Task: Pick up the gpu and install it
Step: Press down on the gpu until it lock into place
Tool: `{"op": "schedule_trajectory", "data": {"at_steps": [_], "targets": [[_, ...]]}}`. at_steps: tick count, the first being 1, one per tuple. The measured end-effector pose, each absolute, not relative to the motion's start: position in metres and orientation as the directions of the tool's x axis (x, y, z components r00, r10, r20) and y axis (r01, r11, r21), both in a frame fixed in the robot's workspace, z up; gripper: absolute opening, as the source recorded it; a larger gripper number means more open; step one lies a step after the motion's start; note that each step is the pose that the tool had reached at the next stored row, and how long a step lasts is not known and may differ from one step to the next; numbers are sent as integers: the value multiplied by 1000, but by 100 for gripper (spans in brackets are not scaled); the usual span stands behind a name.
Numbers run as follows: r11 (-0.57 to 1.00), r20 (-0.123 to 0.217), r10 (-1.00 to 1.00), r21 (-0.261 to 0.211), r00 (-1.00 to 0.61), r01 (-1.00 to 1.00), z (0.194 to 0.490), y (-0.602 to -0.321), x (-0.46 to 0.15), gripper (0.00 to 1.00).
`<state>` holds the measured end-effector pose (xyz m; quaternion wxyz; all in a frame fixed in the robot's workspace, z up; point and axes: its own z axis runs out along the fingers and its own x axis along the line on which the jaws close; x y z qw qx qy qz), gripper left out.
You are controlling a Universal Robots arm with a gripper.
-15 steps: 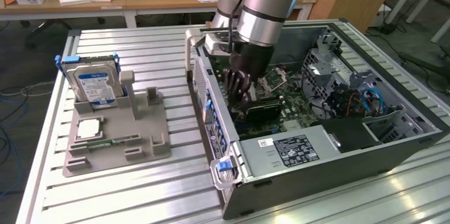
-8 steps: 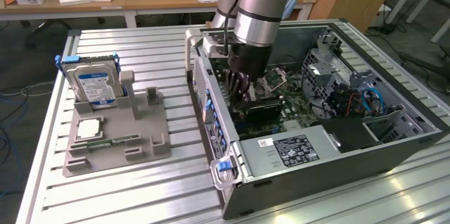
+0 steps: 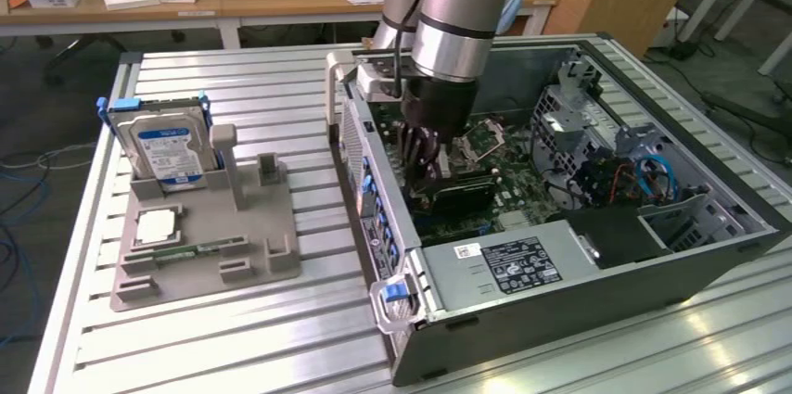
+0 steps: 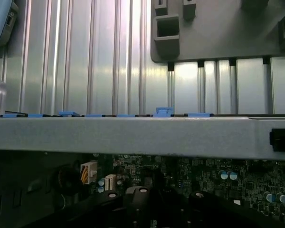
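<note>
Reaching down into the open computer case [image 3: 693,255], the tool [image 3: 427,167] hangs clenched, its dark fingers [image 3: 421,148] close to the case's side wall with its blue latches [image 3: 393,290]. Right below the tool, one gpu [image 3: 452,195] stands on edge on the motherboard [image 3: 520,195], dark face upright, long axis running across the board away from that wall. Whether the fingers grip it cannot be told. Well beyond the wall, on the counter [image 3: 223,338], one grey holder [image 3: 204,246] carries one hard drive [image 3: 167,148].
</note>
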<state>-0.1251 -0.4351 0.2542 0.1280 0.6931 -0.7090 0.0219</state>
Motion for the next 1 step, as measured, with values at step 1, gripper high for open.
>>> {"op": "schedule_trajectory", "data": {"at_steps": [1], "targets": [[38,212,-977,146,-6,-989,254,-435,-125,10]]}}
